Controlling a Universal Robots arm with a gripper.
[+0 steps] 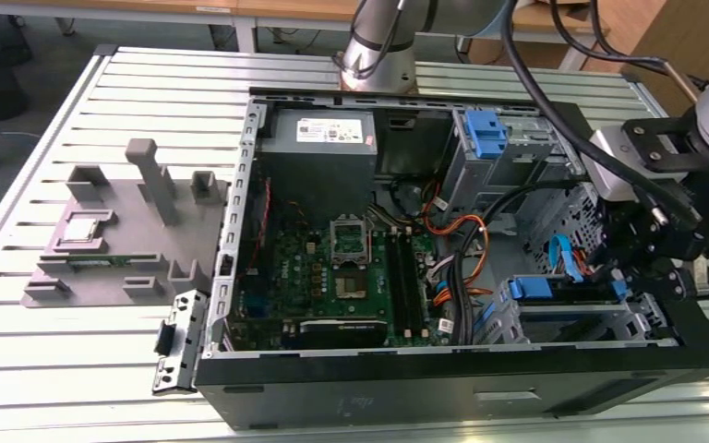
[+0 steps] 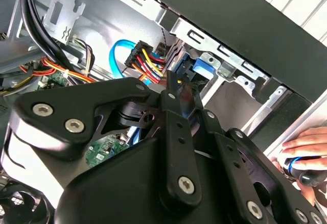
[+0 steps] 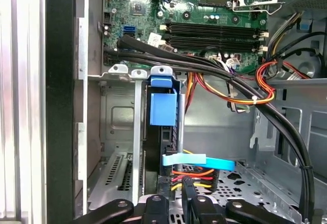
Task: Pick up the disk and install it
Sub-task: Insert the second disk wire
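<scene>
You have the black tool (image 3: 176, 199) down inside the open black computer case (image 1: 453, 392), which lies on its side on the slatted aluminium tabletop (image 1: 34, 369). In the exterior view the tool sits at the metal drive cage (image 1: 582, 323), in the case corner toward the exterior view's right. The tool is partly open.

The flat silver disk with blue plastic rails (image 3: 163, 109) stands on edge in that cage, its blue tab at the cage's open end. In the first wrist view the tool is just beside the disk's other end, where a light blue flat data cable (image 3: 199, 160) and red, yellow and orange wires gather.

A bare blue plastic bracket (image 1: 484, 134) sits in the other bay, beside the grey power-supply box (image 1: 318, 138). The green motherboard (image 1: 330, 268) covers part of the case floor. A grey moulded fixture (image 1: 121, 231) rests on the tabletop outside the case, at the exterior view's left. In the second wrist view a person's hand (image 2: 306, 145) shows beyond the case wall.
</scene>
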